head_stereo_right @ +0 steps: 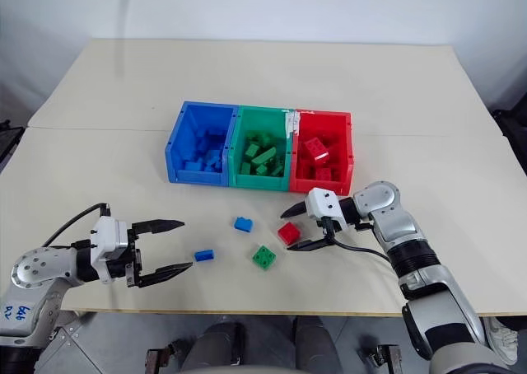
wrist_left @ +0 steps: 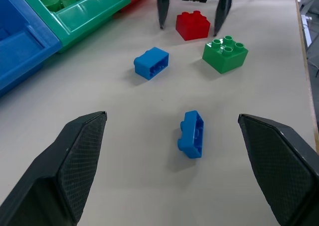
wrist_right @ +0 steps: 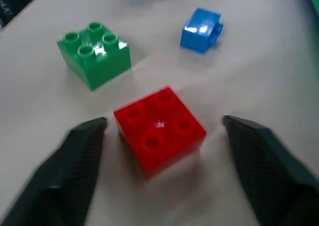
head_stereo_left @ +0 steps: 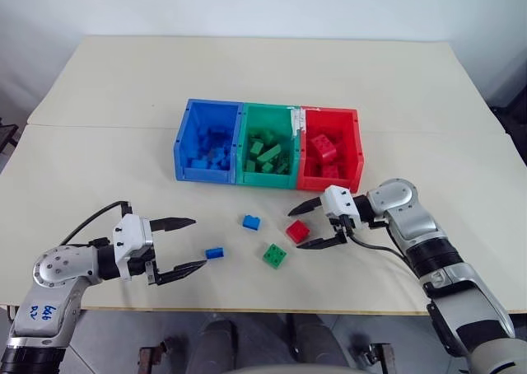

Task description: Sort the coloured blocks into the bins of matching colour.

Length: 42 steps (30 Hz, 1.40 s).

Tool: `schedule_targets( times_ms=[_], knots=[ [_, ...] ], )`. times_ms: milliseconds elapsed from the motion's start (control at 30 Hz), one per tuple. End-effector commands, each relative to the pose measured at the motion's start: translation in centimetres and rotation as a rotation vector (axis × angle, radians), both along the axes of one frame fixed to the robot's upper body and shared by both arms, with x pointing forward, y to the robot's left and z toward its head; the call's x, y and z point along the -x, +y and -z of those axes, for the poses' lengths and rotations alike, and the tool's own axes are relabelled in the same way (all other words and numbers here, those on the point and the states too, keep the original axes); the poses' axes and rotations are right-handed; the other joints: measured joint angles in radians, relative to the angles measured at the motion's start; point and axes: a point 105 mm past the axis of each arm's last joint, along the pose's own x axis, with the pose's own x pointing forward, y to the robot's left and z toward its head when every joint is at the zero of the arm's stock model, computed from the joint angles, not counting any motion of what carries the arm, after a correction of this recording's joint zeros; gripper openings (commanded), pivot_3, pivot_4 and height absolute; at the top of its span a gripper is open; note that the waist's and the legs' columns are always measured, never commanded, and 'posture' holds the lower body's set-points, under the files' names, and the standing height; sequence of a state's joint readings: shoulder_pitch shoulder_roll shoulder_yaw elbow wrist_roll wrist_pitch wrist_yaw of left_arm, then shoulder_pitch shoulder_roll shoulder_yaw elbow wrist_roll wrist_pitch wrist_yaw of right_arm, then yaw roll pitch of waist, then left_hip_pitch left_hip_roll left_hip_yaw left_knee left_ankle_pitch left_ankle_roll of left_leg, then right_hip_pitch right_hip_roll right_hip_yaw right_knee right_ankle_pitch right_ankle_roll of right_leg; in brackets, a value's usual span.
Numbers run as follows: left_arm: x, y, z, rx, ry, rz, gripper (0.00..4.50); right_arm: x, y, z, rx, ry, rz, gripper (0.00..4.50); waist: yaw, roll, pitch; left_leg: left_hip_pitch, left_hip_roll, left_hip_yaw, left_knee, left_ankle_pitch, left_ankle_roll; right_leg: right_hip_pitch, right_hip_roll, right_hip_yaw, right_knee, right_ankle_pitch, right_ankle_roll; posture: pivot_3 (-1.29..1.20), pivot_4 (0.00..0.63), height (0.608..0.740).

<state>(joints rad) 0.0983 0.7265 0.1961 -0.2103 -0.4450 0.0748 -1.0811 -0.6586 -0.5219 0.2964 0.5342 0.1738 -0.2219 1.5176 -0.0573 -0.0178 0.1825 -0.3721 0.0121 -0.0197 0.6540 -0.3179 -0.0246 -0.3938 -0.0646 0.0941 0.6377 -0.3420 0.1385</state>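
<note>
Right gripper [head_stereo_left: 306,222] has its fingers apart, straddling the red block [head_stereo_left: 298,231], one finger on each side, no contact visible. The right wrist view confirms gaps on both sides of that block and shows its four studs facing up. Left gripper [head_stereo_left: 191,244] is wide apart, empty, low over the table [head_stereo_left: 99,168]; the small blue block [head_stereo_left: 215,253] lies just off its fingertips at 3 o'clock. The left wrist view shows this block on its side, which the head views don't resolve. Second blue block [head_stereo_left: 251,222] lies at 10 o'clock from the red one, green block [head_stereo_left: 275,255] at 7 o'clock. Blue bin [head_stereo_left: 191,127], green bin [head_stereo_left: 251,123] and red bin [head_stereo_left: 356,143] sit at 12 o'clock from the loose blocks, already holding matching blocks.
</note>
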Motion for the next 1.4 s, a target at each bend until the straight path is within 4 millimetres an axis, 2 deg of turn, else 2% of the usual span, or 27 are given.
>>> schedule_targets(
  times_ms=[33, 133, 167, 267, 367, 467, 533, 700, 800, 1000, 1100, 1200, 1300, 1400],
  knots=[
    [0.3, -0.3, -1.0, 0.003, -0.047, 0.003, 4.50, 0.0, -0.5, -0.7, 0.000, -0.033, -0.036, 2.46, -0.001, 0.000, 0.000, 0.000, 0.000, 0.000, 0.000, 0.000, 0.000, 0.000, 0.000, 0.000, 0.000, 0.000, 0.000, 0.00, 0.150, 0.740],
    [0.2, -0.6, -1.1, 0.010, -0.050, 0.004, 4.50, 0.2, -1.0, -1.6, -0.039, -0.031, -0.029, 1.44, -0.003, 0.000, 0.000, 0.000, 0.000, 0.000, 0.000, 0.000, 0.000, 0.000, 0.000, 0.000, 0.000, 0.000, 0.000, 0.00, 0.150, 0.740],
    [0.1, -0.7, -1.2, 0.016, -0.052, 0.004, 4.50, 0.2, -1.1, -2.3, -0.077, -0.036, -0.012, 1.39, -0.002, 0.000, 0.000, 0.000, 0.000, 0.000, 0.000, 0.000, 0.000, 0.000, 0.000, 0.000, 0.000, 0.000, 0.000, 0.00, 0.150, 0.740],
    [-0.2, -1.1, -1.3, 0.029, -0.055, 0.011, 4.50, -0.1, -1.2, -5.1, -0.214, -0.074, 0.070, 1.39, 0.000, 0.000, 0.000, 0.000, 0.000, 0.000, -0.001, 0.000, 0.000, 0.000, 0.000, 0.000, 0.000, 0.000, 0.000, 0.00, 0.150, 0.740],
    [-0.8, -1.5, -1.6, 0.058, -0.063, 0.007, 4.50, -1.1, -2.2, -8.2, -0.336, -0.078, 0.218, 1.39, 0.001, 0.000, 0.000, 0.000, 0.000, 0.000, 0.000, 0.000, 0.000, 0.000, 0.000, 0.000, 0.000, 0.000, 0.000, 0.00, 0.150, 0.740],
    [-2.0, -1.7, -1.7, 0.079, -0.047, -0.042, 4.50, -4.0, -4.0, -10.9, -0.409, -0.144, 0.439, 1.39, 0.001, 0.000, 0.000, 0.000, 0.000, 0.000, 0.000, 0.000, 0.000, 0.000, 0.000, 0.000, 0.000, 0.000, 0.000, 0.00, 0.150, 0.740],
    [-2.4, -1.9, -2.0, 0.086, -0.057, -0.044, 4.50, -5.5, -4.9, -12.0, -0.432, -0.176, 0.532, 1.39, -0.001, 0.000, 0.000, 0.000, 0.000, 0.000, 0.000, 0.000, 0.000, 0.000, 0.000, 0.000, 0.001, 0.000, 0.000, 0.00, 0.150, 0.740],
    [-2.8, -2.3, -2.6, 0.103, -0.075, -0.039, 4.50, -7.7, -5.5, -12.9, -0.429, -0.214, 0.644, 1.39, -0.002, 0.000, 0.000, 0.000, 0.000, 0.001, -0.003, 0.001, -0.001, -0.002, 0.001, 0.000, 0.000, 0.000, -0.001, 0.00, 0.150, 0.740],
    [-2.9, -2.5, -2.7, 0.108, -0.080, -0.038, 4.50, -8.0, -5.5, -12.9, -0.423, -0.237, 0.650, 2.46, -0.002, 0.000, 0.000, -0.001, 0.000, 0.001, -0.003, 0.001, -0.001, -0.002, 0.001, 0.000, 0.001, 0.000, -0.001, 0.00, 0.150, 0.740],
    [-2.8, -2.8, -2.8, 0.117, -0.079, -0.019, 4.50, -6.8, -5.9, -12.5, -0.411, -0.227, 0.630, 4.42, -0.001, 0.000, 0.000, -0.003, 0.001, 0.002, -0.003, 0.001, -0.001, -0.003, 0.001, -0.001, 0.000, 0.000, -0.001, 0.00, 0.150, 0.740],
    [-3.0, -3.1, -2.8, 0.120, -0.079, -0.003, 4.50, -4.9, -6.9, -12.5, -0.408, -0.236, 0.598, 4.47, 0.007, 0.000, 0.000, -0.003, 0.001, 0.002, -0.003, 0.001, -0.001, -0.003, 0.001, -0.002, 0.000, 0.000, -0.001, 0.00, 0.150, 0.740],
    [-3.1, -3.3, -2.9, 0.121, -0.086, 0.020, 4.50, -2.0, -8.2, -11.9, -0.403, -0.243, 0.550, 4.47, 0.016, 0.000, 0.000, -0.004, 0.000, 0.001, -0.002, 0.000, -0.001, -0.003, 0.000, -0.002, -0.001, 0.000, -0.001, 0.00, 0.150, 0.740],
    [-3.3, -3.2, -3.1, 0.109, -0.105, 0.040, 4.50, 1.6, -9.8, -10.4, -0.383, -0.233, 0.516, 4.47, 0.030, 0.000, 0.000, -0.004, 0.000, 0.001, -0.002, 0.000, 0.000, -0.002, 0.001, -0.003, -0.001, 0.000, -0.001, 0.00, 0.150, 0.740],
    [-3.4, -2.6, -2.9, 0.083, -0.113, 0.048, 4.50, 5.1, -11.1, -8.0, -0.310, -0.183, 0.489, 4.47, 0.031, 0.000, 0.000, -0.004, 0.001, 0.001, -0.002, 0.000, 0.000, -0.002, 0.002, -0.003, -0.001, 0.000, -0.001, 0.00, 0.150, 0.740]
  ],
)
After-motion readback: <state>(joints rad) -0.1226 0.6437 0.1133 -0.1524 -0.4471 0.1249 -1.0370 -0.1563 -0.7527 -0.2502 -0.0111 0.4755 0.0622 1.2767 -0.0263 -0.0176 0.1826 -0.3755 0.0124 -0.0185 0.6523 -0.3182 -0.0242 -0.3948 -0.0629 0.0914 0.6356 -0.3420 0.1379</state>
